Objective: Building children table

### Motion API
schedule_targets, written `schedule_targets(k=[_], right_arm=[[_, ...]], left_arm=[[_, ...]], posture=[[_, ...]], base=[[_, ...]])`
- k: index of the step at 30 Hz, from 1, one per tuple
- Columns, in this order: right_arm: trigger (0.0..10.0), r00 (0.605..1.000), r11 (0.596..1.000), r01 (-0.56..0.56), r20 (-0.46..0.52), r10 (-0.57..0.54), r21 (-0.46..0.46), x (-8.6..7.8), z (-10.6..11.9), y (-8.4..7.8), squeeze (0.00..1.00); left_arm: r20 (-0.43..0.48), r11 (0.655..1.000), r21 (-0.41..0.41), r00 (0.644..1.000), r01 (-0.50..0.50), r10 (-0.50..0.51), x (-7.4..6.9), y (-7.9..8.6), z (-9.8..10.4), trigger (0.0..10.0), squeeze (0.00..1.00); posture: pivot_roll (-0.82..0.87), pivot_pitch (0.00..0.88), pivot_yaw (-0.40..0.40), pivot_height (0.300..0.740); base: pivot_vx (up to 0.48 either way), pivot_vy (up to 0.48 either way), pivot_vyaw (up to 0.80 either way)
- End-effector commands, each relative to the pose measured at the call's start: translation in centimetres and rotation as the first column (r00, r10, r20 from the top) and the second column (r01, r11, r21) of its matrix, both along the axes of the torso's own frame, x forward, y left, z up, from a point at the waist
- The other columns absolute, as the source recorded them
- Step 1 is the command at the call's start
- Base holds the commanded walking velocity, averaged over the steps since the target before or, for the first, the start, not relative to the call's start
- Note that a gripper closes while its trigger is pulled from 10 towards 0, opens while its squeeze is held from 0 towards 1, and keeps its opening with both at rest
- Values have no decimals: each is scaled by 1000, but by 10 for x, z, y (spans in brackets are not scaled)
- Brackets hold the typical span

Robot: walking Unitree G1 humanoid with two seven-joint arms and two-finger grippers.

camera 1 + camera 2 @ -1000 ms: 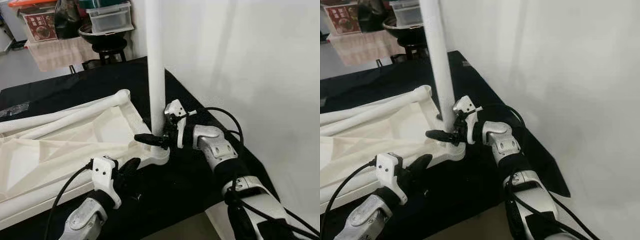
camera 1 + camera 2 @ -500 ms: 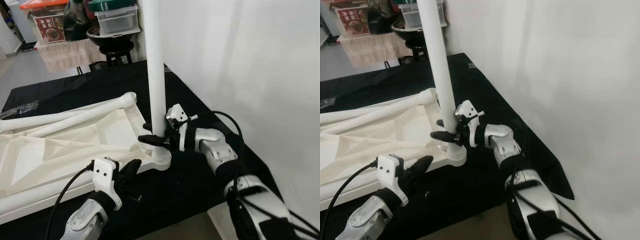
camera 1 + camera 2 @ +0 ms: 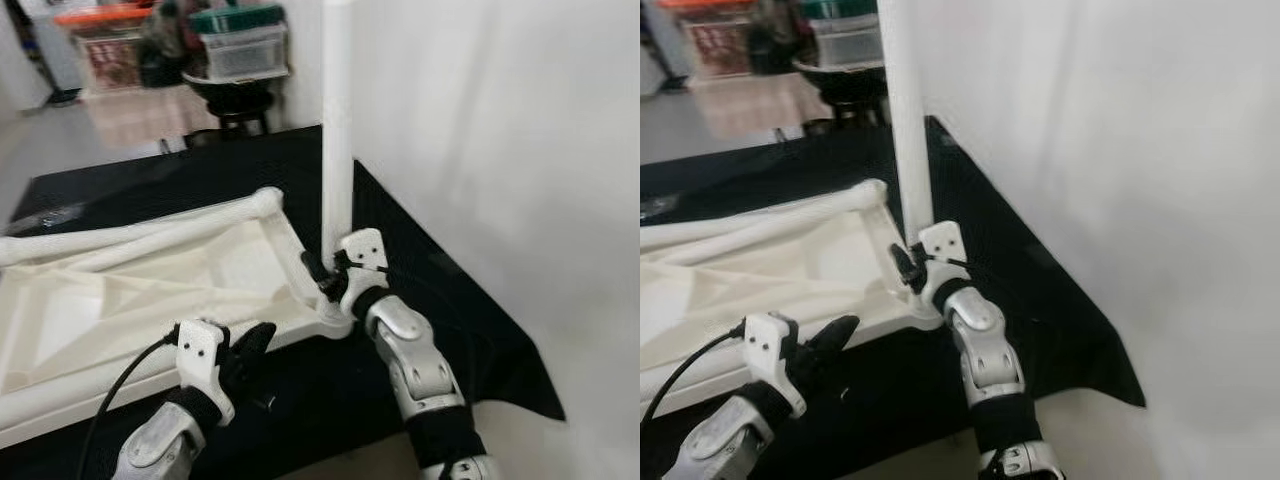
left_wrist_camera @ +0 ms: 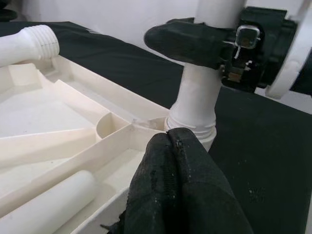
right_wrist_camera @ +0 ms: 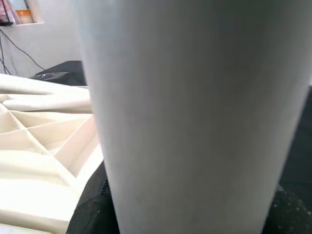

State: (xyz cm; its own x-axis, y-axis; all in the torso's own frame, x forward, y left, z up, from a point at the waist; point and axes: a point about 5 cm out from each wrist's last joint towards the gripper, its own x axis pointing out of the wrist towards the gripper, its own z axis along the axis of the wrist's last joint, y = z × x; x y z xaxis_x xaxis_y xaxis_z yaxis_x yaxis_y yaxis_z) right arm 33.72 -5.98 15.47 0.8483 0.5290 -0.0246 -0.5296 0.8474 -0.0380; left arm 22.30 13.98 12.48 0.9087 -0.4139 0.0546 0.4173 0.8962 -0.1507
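Leg (image 3: pixel 336 130) stands upright in the corner socket (image 4: pixel 191 127) of the upside-down tabletop (image 3: pixel 130 290), which lies flat on the black-draped desk (image 3: pixel 420 280), right next to the white wall (image 3: pixel 520 150). Looks like smooth hollow plastic: light, stiff, prob a bit slick, so a grip low down near the socket gives best control for twisting w/o levering the joint; higher up would wobble it. Right tool (image 3: pixel 326 277) is there now, low on the leg just above the socket, fingers clamped either side of the tube, one finger (image 4: pixel 187 39) wrapping round the front as seen from the left wrist. Left tool (image 4: pixel 183 195) hovers at the tabletop's near edge, fingers pressed together, tips just short of the socket, holding nothing. Tabletop itself is ribbed, thin-walled, rigid but likely to slide on the cloth if the leg gets cranked; pressing on a rib or the rim would steady it. Two more legs (image 3: pixel 150 232) lie across the far side, one w/ a threaded end (image 4: pixel 36 41). Hard to tell: how far the thread is seated, since the collar hides it; leg's top is cut off; right wrist view is too close, just blurred white tube. Clutter in the bkgd is soft but nameable: lidded storage boxes, a black bowl on a stool.
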Motion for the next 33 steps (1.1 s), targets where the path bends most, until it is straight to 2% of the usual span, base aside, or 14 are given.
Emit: schedule_targets(k=[1, 8, 9, 10, 14, 15, 17, 20, 21, 22, 23, 29, 31, 33], right_arm=[[10000, 992, 996, -83, -94, 82, -11, -2, -10, 5, 1000], [10000, 926, 924, -378, -24, 377, -57, 5, 4, 6, 1000], [10000, 915, 914, -402, -37, 401, -46, 10, 5, 3, 647], [10000, 901, 900, -433, -51, 431, -44, 15, 6, 1, 0], [10000, 797, 795, -603, -84, 598, -67, 17, 9, 0, 0], [10000, 797, 795, -603, -84, 598, -67, 17, 9, 0, 0], [10000, 721, 721, -691, -105, 685, -41, 16, 12, 0, 0], [10000, 689, 692, -721, -117, 715, -22, 18, 14, 0, 0], [3882, 684, 688, -725, -120, 720, -7, 19, 15, -1, 0], [3882, 684, 688, -725, -120, 720, -7, 19, 15, -1, 0], [0, 681, 688, -726, -129, 721, 9, 21, 16, -1, 0], [0, 712, 719, -695, -127, 690, 8, 27, 15, -10, 0], [0, 749, 753, -658, -127, 650, -26, 29, 13, -16, 0], [0, 828, 829, -557, -108, 550, -52, 31, 12, -29, 0]], left_arm=[[-6, 1000, 8, 1000, -19, 19, -1, 1, -1, 10000, 0], [-9, 1000, 3, 1000, -7, 7, 1, -1, -2, 10000, 0], [-9, 1000, 3, 1000, -5, 5, 2, -2, -2, 10000, 0], [-9, 1000, 3, 1000, -4, 4, 2, -2, -2, 10000, 0], [-9, 1000, 10, 1000, -6, 7, 2, -3, -3, 10000, 0], [-9, 1000, 10, 1000, -6, 7, 2, -3, -3, 10000, 0], [-10, 1000, 11, 1000, -9, 9, 2, -3, -3, 10000, 0], [-11, 1000, 12, 1000, -9, 9, 2, -3, -3, 10000, 0], [-11, 1000, 12, 1000, -9, 9, 1, -3, -3, 10000, 0], [-11, 1000, 12, 1000, -9, 9, 1, -3, -3, 10000, 0], [-11, 1000, 12, 1000, -8, 8, 1, -2, -3, 10000, 0], [-11, 1000, 11, 1000, -10, 10, 1, -1, -2, 10000, 0], [-10, 1000, 11, 1000, -9, 9, 1, -2, -2, 10000, 0], [-9, 1000, 12, 1000, -10, 10, 0, -1, -1, 10000, 0]], posture=[[-5, 43, 24, 740], [-3, 33, 20, 740], [4, 30, 16, 740], [10, 27, 14, 740], [23, 25, 16, 740], [23, 25, 16, 740], [27, 27, 17, 740], [27, 29, 17, 740], [29, 35, 17, 740], [29, 35, 17, 740], [29, 35, 17, 740], [14, 56, 19, 740], [13, 60, 21, 740], [8, 69, 24, 740]], base=[[0, 0, 0], [0, 0, 0], [0, 0, 0], [0, 0, 0], [0, 0, 0], [0, 0, 0], [0, 0, 0], [0, 0, 0], [0, 0, 0], [0, 0, 0], [0, 0, 0], [0, 0, 0], [0, 0, 0], [0, 0, 0]])
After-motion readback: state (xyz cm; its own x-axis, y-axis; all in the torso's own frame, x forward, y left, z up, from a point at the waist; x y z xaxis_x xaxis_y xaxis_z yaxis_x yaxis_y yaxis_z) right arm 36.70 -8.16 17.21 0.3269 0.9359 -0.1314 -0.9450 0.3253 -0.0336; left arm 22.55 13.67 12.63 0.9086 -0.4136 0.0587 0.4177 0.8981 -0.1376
